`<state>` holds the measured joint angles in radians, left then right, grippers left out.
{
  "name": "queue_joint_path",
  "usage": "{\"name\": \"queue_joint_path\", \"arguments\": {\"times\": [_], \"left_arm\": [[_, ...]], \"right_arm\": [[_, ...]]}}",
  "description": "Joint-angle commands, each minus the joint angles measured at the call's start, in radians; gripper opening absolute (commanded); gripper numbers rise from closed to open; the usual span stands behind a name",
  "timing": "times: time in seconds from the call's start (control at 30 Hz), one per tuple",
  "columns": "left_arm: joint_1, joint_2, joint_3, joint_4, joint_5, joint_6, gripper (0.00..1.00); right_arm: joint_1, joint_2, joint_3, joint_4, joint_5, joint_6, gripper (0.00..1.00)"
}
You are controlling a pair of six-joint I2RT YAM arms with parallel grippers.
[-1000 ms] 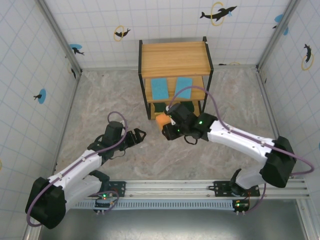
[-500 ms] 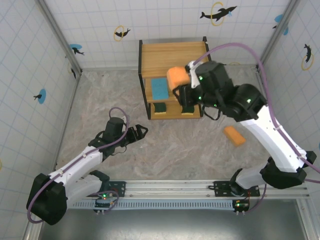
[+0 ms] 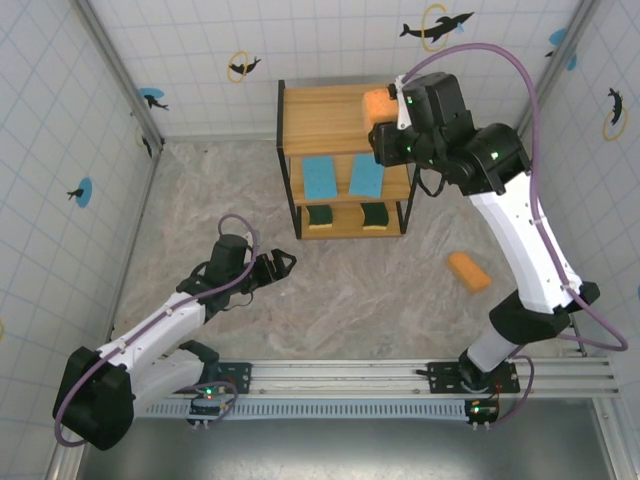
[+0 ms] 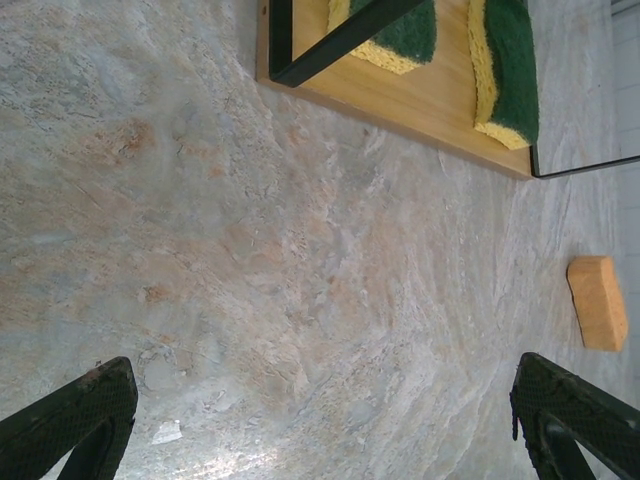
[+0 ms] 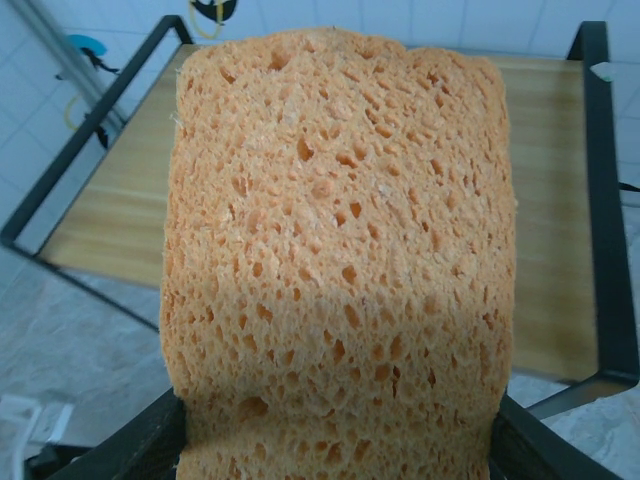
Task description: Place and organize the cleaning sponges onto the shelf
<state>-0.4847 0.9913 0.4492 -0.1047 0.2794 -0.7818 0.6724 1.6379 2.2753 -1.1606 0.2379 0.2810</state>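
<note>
Orange sponge (image 3: 378,101) is gripped in your right claw (image 3: 392,114) over the right end of the shelf's (image 3: 320,115) top board, long axis pointing out from the claw across the board. Bare wood lies leftward, edged by black rails. Your left claw (image 3: 281,266) hangs released over open worktop (image 3: 360,300).

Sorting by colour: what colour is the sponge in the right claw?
Orange; the sponge shows best in the right wrist view.
</note>
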Motion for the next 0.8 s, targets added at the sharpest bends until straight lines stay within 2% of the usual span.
{"name": "queue_joint_path", "arguments": {"times": [0.0, 0.4, 0.77], "left_arm": [[-0.003, -0.006, 0.04, -0.018, 0.009, 0.032, 0.98], [-0.003, -0.003, 0.044, -0.029, 0.003, 0.024, 0.98], [-0.003, 0.0, 0.043, -0.035, -0.002, 0.018, 0.98]], "right_arm": [[-0.024, 0.034, 0.057, 0.025, 0.022, -0.033, 0.41], [-0.074, 0.152, 0.086, 0.07, 0.081, -0.071, 0.41], [-0.115, 0.227, 0.127, 0.107, 0.07, -0.082, 0.42]]}}
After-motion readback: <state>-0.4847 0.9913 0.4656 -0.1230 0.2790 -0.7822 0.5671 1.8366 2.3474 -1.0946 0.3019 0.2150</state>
